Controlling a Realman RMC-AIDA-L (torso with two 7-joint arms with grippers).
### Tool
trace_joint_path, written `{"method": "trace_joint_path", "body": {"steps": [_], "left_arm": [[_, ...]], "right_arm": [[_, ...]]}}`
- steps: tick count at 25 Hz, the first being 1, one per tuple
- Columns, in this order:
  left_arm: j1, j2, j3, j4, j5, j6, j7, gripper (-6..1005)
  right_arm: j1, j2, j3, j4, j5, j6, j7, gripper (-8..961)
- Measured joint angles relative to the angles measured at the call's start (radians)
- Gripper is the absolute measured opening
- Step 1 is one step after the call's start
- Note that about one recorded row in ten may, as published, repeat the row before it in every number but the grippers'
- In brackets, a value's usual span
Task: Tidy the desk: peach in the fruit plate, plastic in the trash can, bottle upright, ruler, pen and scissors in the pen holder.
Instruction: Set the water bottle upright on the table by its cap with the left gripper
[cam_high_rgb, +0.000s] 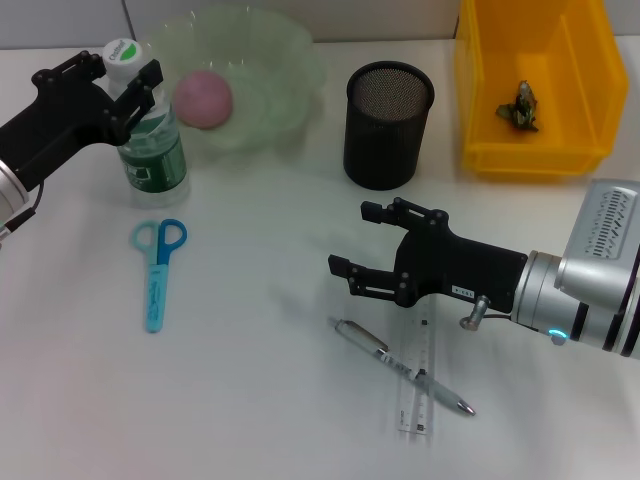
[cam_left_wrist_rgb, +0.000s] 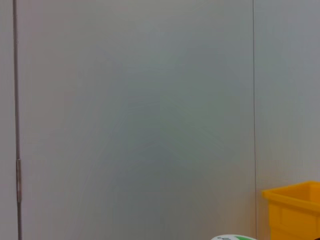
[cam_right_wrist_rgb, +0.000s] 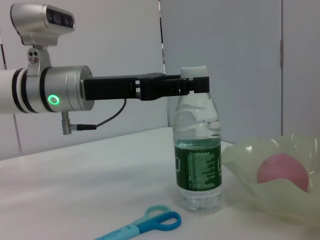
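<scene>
Bottle (cam_high_rgb: 150, 140) upright beside fruit plate (cam_high_rgb: 285, 75), neck clamped by left gripper (cam_high_rgb: 128, 85). Release straight, no tipping. Right gripper (cam_high_rgb: 375, 250) spread above pen (cam_high_rgb: 400, 365) and ruler (cam_high_rgb: 418, 385).

Black jaws, silver wrist cuffs, green ring light (cam_right_wrist_rgb: 53, 99).

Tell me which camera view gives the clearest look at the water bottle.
The right wrist view: it shows the bottle side-on, upright on the table, full height, with the left gripper at its neck. The head view shows it from above, partly hidden by that gripper. The left wrist view catches only a sliver of its cap.
</scene>
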Motion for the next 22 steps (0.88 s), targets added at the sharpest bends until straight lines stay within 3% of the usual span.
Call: {"method": "trace_joint_path", "body": {"steps": [22], "left_arm": [[0.001,0.0,0.006,0.005,0.0,0.005,0.0,443]], "right_arm": [[0.001,0.0,0.0,0.003,0.0,0.0,0.0,817]]}}
